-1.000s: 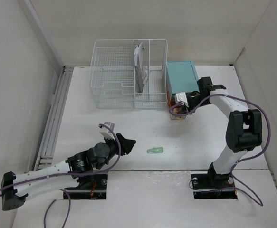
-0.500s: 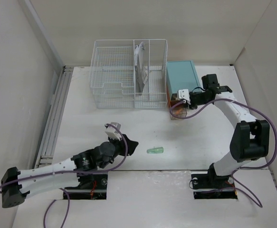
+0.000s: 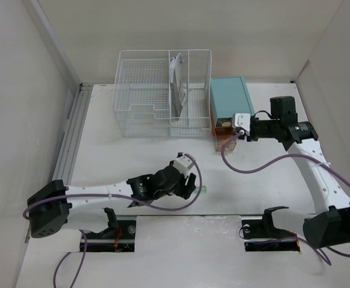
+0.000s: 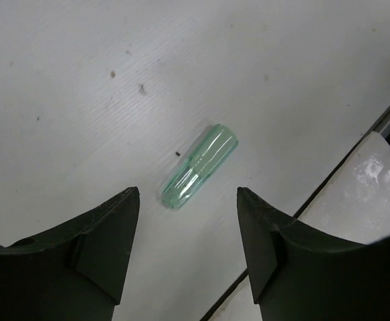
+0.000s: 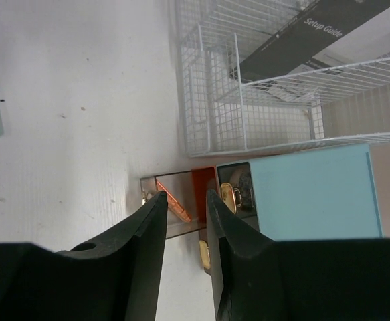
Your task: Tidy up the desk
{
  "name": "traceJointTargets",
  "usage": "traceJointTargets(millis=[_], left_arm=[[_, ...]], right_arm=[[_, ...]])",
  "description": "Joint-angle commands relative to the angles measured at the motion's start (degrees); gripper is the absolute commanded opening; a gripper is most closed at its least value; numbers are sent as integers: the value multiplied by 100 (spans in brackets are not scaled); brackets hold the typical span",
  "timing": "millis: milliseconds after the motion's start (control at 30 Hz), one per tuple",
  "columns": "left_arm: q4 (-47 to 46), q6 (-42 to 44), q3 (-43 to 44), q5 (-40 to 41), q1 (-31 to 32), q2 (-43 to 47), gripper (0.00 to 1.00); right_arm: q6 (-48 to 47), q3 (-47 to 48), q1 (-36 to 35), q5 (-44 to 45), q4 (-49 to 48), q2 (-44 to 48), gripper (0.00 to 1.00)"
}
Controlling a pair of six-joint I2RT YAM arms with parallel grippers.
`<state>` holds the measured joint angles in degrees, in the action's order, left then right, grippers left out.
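A: Where is the large flat white matte desk [image 3: 132, 156]?
B: It fills the frame's middle. The left gripper [image 4: 186, 195] spreads its jaws above a small green translucent tube [image 4: 199, 166]. The right gripper [image 5: 186, 197] has a narrow gap, and I cannot tell whether it grips.

Off-task items for you to log
White wire basket [image 3: 141, 90] at 12 o'clock, dark booklet [image 3: 177, 81] standing inside; teal cabinet [image 3: 230, 96] at 1, its drawer [image 3: 223, 129] pulled out; green translucent tube [image 4: 199, 166] lying at 6.
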<state>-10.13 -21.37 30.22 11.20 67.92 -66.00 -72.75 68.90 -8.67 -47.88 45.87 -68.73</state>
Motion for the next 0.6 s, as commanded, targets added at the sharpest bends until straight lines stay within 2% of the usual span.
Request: traceJointTargets(millis=[0,100,300,433,567], left_arm=[[-25,931,825,-407,37,-290,57],[449,1467,1310,-671,37,-896,57],[1311,2101,2102,-865,37,-1582,32],[1680,2417,2304,-1163,37,-1750,27],[1769,2602,2304,-1443,37,-1961,27]], right_arm=[[244,0,-21,-274,168,228,35],[297,0,57,-467,220,281,35],[235,53,506,-723,423,474,35],[182,53,638,-837,537,659,35],[130,53,813,-1012,590,721,35]])
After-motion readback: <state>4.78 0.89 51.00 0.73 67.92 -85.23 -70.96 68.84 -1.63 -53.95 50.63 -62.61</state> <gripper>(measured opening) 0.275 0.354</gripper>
